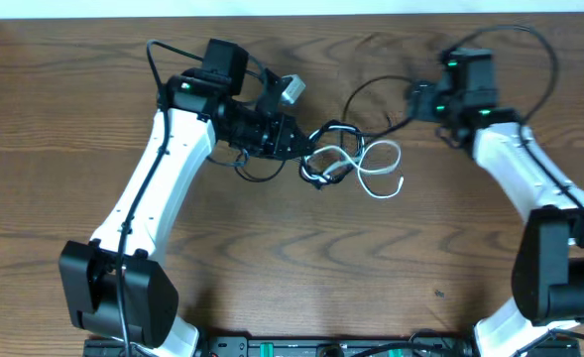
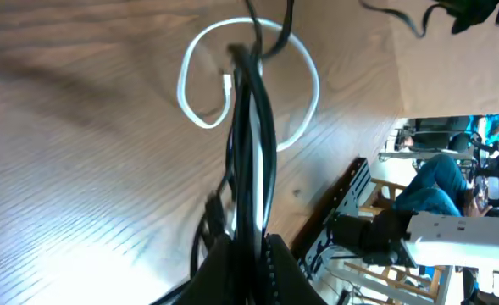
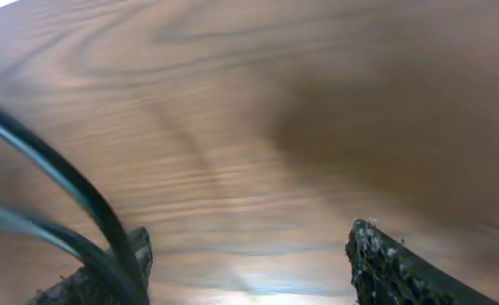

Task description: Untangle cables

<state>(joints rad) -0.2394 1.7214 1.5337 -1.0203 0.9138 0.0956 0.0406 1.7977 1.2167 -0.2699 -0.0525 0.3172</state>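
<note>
The long black cable (image 1: 356, 96) and the shorter white cable (image 1: 379, 159) hang tangled from my left gripper, above the table's middle. My left gripper (image 1: 293, 139) is at the left side of the tangle. In the left wrist view it (image 2: 249, 254) is shut on several strands of the black cable (image 2: 253, 152), which run over the white cable's loop (image 2: 200, 119). The black cable arcs right to my right gripper (image 1: 420, 102). In the right wrist view the right gripper (image 3: 245, 233) is open wide, low over the wood, and the black cable (image 3: 54, 169) passes by its left finger.
Thick black arm cords (image 1: 534, 45) (image 1: 153, 59) loop behind the right arm and by the left arm. The table's back edge (image 1: 292, 18) is well behind both grippers. In the left wrist view the table edge (image 2: 397, 85) drops off to a room beyond.
</note>
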